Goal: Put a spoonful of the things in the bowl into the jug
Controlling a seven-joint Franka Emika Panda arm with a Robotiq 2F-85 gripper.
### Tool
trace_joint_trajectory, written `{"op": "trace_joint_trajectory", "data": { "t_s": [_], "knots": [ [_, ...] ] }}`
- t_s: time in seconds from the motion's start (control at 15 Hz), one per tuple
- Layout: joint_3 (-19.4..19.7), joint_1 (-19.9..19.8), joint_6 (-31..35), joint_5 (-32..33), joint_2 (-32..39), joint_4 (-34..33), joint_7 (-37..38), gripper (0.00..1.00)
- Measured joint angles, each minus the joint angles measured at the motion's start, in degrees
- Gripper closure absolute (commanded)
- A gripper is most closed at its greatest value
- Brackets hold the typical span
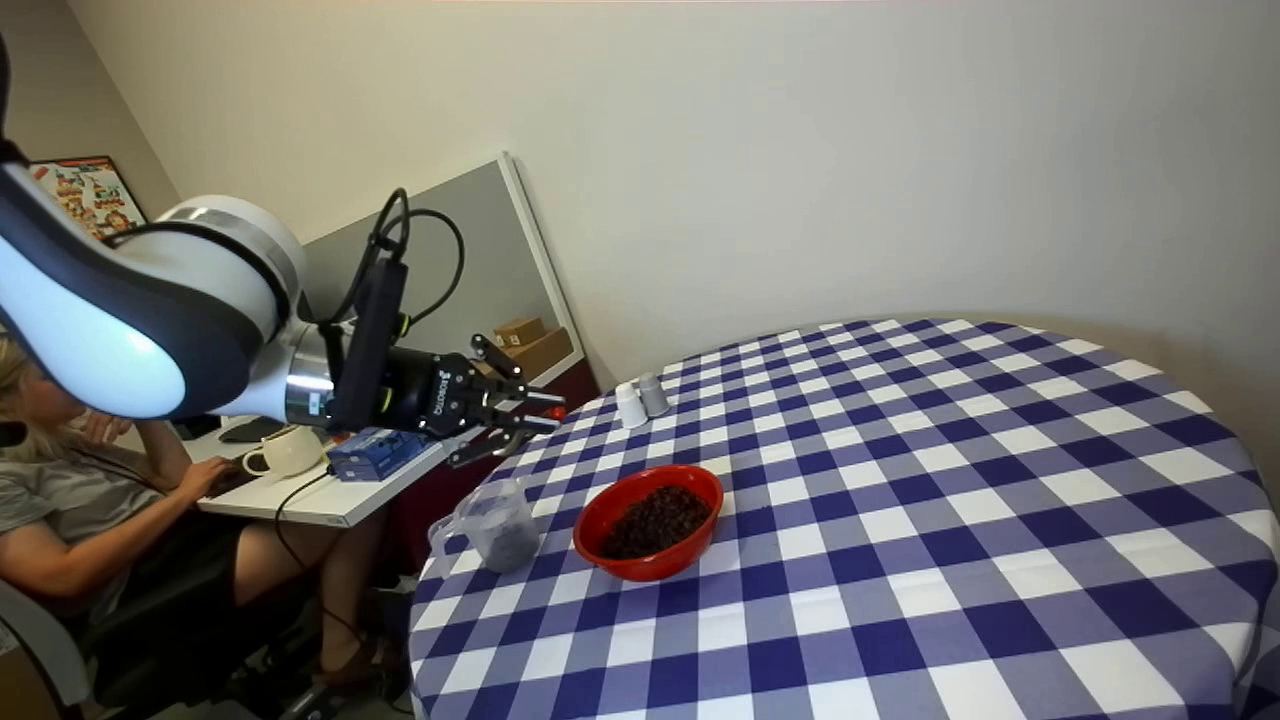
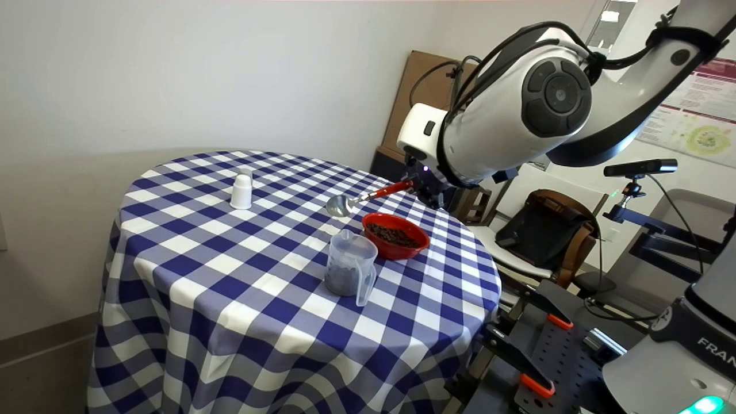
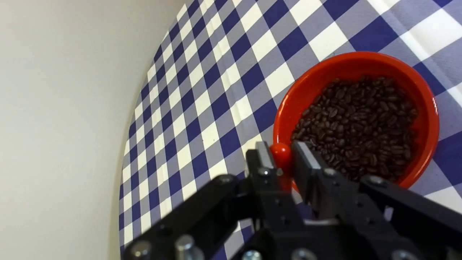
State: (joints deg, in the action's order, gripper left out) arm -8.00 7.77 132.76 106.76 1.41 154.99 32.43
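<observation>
The claw (image 1: 547,411) pinches the red handle of a metal spoon (image 2: 376,194), whose silvery head reaches out from it and dips a little lower than the grip. Below the claw, and to its right in the wrist view, sits the bowl (image 3: 305,94) holding dark brown coffee beans (image 3: 357,126); the claw hides part of the rim there. The jug (image 2: 344,273) stands upright below the claw too, near the bowl but apart from it. Well apart from the claw, a slim white container (image 1: 630,407) and a slim grey container (image 1: 654,395) stand side by side. Beyond the claw in an exterior view, a seated person (image 1: 125,535) is at a white desk (image 1: 300,500) bearing a cream mug (image 1: 293,452) and a blue box (image 1: 372,455).

The bowl is round, red and glossy; the beans are oval and grooved. The jug is cloudy and see-through, with a side handle and pouring lip, its contents unclear. Beneath the claw spreads a blue-and-white checked tablecloth (image 1: 950,500), its edge hanging in folds.
</observation>
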Motion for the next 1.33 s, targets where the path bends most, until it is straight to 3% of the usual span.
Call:
{"op": "trace_joint_trajectory", "data": {
  "t_s": [0.27,0.73,1.33],
  "knots": [
    [0.1,-0.2,-0.3,-0.3,-0.2,1.3,0.0,0.95],
    [2.2,-2.6,3.2,-16.5,-0.1,-1.3,-3.6,0.95],
    [11.3,-11.5,8.3,-33.1,0.6,-13.0,-5.6,0.95]
  ]
}}
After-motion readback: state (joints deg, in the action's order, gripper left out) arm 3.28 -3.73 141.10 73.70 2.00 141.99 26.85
